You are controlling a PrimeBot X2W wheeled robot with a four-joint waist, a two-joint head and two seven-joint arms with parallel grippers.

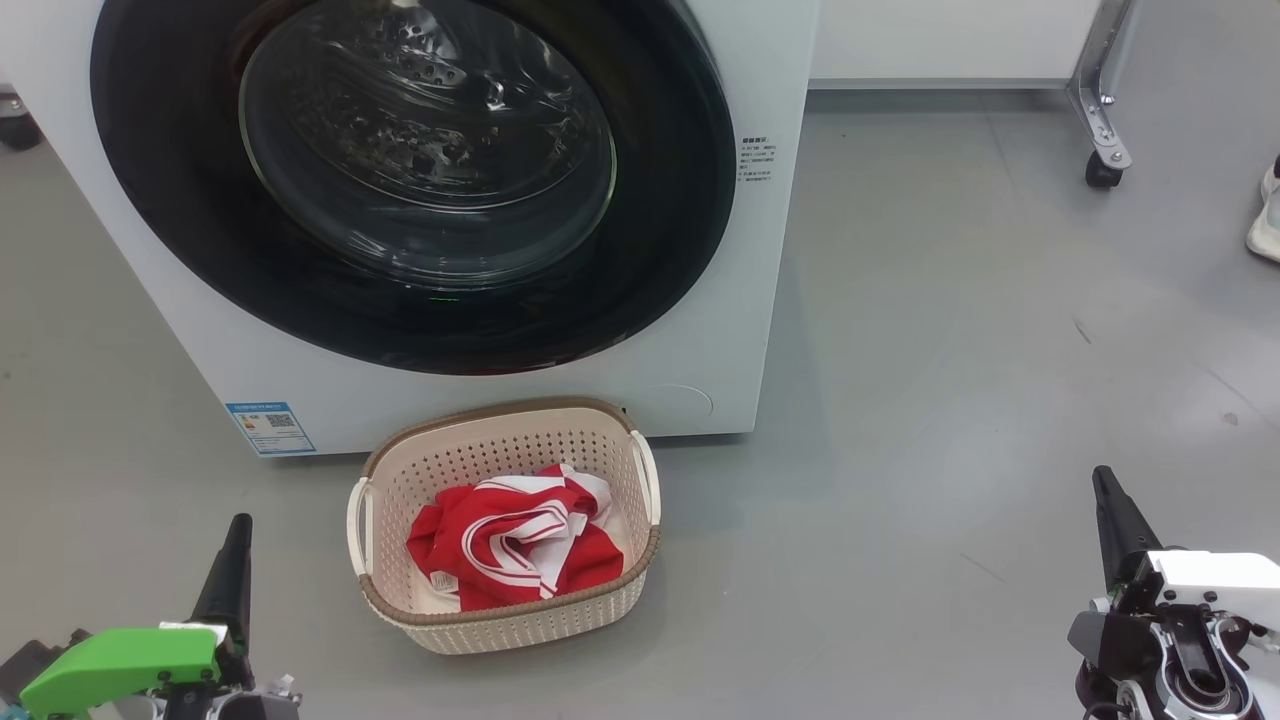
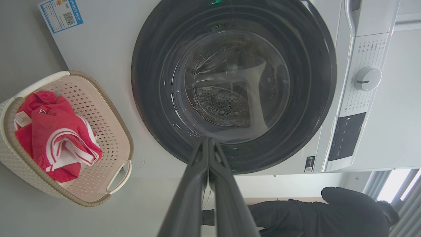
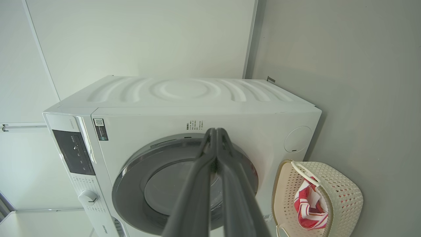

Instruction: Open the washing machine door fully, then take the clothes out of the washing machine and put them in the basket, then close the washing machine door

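The washing machine (image 1: 700,340) (image 2: 108,49) (image 3: 184,98) stands on the grey floor with its round black-rimmed door (image 1: 420,180) (image 2: 233,85) (image 3: 154,184) shut flat against the front. The cream basket (image 1: 395,480) (image 2: 108,108) (image 3: 345,194) sits on the floor just before the machine, and the red clothes (image 1: 510,540) (image 2: 56,131) (image 3: 307,207) with white stripes lie inside it. My left gripper (image 1: 238,530) (image 2: 208,141) is shut and empty, low at the left, well short of the basket. My right gripper (image 1: 1103,480) (image 3: 216,131) is shut and empty at the lower right.
A castor and metal leg (image 1: 1100,130) stand at the back right, with a person's shoe (image 1: 1265,215) at the right edge. A person in dark clothing (image 2: 329,214) stands beside the machine in the left wrist view. Bare grey floor (image 1: 950,380) lies to the machine's right.
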